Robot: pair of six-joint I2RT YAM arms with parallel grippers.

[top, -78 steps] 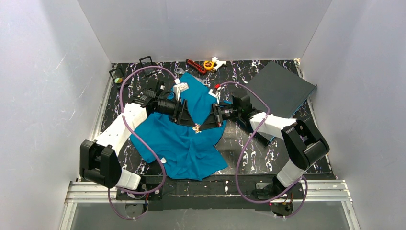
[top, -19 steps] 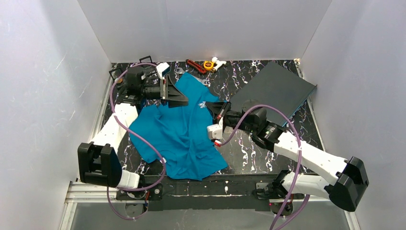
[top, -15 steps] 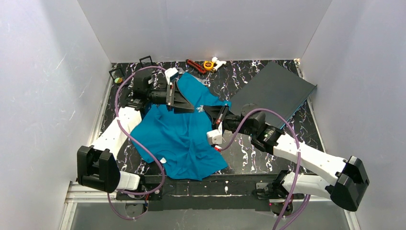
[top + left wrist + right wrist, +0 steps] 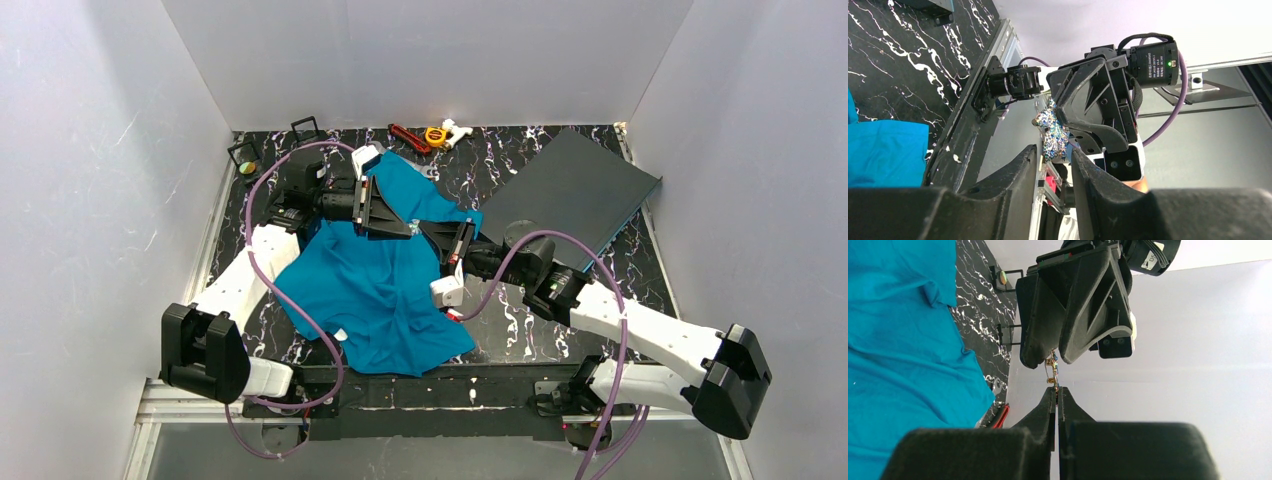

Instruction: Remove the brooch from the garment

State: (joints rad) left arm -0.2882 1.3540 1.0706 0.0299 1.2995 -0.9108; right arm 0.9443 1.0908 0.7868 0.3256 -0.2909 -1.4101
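The teal garment point(image 4: 370, 290) lies crumpled on the black marbled table, and shows in the wrist views too point(image 4: 883, 150) point(image 4: 898, 340). The small glittering brooch point(image 4: 413, 227) point(image 4: 1052, 135) point(image 4: 1052, 367) hangs in the air above the cloth, apart from it. My right gripper point(image 4: 426, 229) point(image 4: 1057, 388) is shut on the brooch's lower end. My left gripper point(image 4: 403, 225) point(image 4: 1054, 150) faces it from the left. Its fingers point(image 4: 1073, 315) stand narrowly apart on either side of the brooch's other end, with a sliver of gap showing.
A flat dark grey board point(image 4: 575, 185) lies tilted at the back right. Along the back edge are a red tool point(image 4: 408, 137), a yellow tape measure point(image 4: 436, 135) and a white piece point(image 4: 456, 128). Two small black frames point(image 4: 245, 155) stand at the back left. White walls enclose the table.
The brooch, earlier lower in the air between both grippers, is now lifted higher in the right gripper. The left gripper has swung right to meet it, and its jaws have narrowed round it.
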